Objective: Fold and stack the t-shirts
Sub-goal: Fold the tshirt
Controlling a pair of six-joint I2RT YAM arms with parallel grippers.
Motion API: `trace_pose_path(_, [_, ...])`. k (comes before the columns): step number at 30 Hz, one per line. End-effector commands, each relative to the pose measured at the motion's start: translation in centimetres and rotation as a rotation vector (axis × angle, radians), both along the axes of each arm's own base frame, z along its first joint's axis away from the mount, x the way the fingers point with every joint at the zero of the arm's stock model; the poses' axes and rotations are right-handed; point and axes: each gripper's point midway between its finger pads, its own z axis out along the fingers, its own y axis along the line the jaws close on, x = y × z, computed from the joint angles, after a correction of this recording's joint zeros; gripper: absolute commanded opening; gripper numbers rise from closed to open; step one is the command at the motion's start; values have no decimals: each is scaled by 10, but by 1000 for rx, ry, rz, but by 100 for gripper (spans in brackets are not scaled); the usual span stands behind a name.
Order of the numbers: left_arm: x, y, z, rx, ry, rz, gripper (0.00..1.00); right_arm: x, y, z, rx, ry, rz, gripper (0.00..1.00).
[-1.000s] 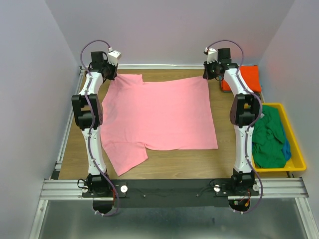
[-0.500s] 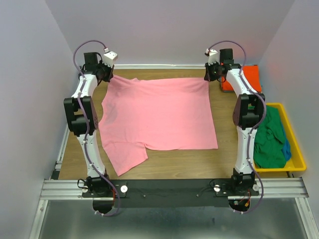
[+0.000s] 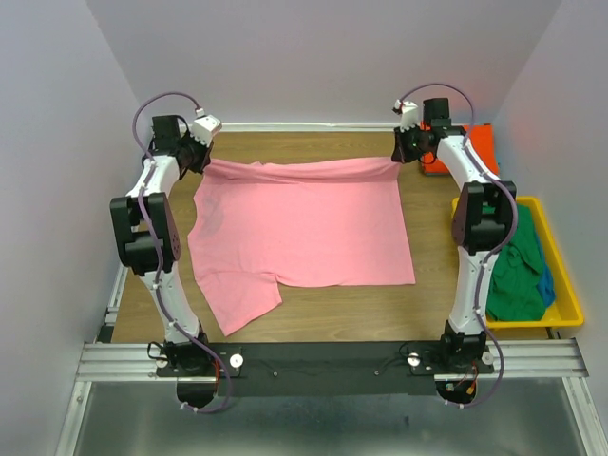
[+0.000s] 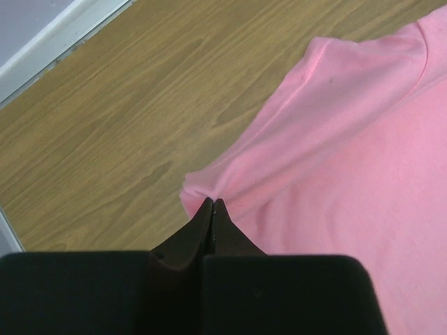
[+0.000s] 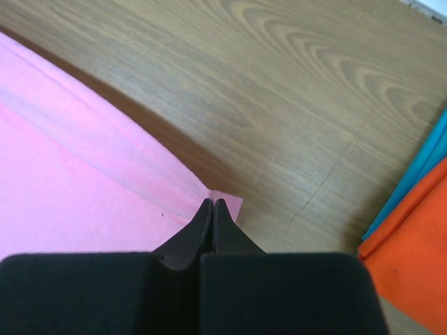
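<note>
Our left gripper has its fingers pressed together on the far left corner of the pink t-shirt, and our right gripper pinches the far right corner the same way. We see the wooden table bearing everything. The pink t-shirt covers most of its middle. It lies flat toward the near edge with one sleeve spread at the near left. Its far edge stretches as a rumpled band between the two grippers and casts a shadow on the wood by the right corner. We see a yellow bin at the table's right side, holding a crumpled green t-shirt with a blue t-shirt touching it. A folded orange t-shirt lies at the far right corner, just beside the right gripper.
</note>
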Motion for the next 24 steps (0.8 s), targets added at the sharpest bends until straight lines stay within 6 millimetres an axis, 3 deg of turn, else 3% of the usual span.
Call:
trace_pose_path(1, [-9,1,28,29,-83,-36,0,-15,-2,15,14,-9,33,1])
trace_pose_path(8, [-31,2,14,49,-54,-24,0,-38,-2,-3,4,45,50,0])
trace_pose_path(15, [-59,5,-29,51,48,27,0,-49,-2,-25,-5,93,64,1])
trace_pose_path(20, [-70,11,-61,71,120,54,0,-58,-4,-48,-10,148,63,1])
trace_pose_path(24, [-72,13,-74,77,150,65,0,-62,-7,-62,-24,173,60,1])
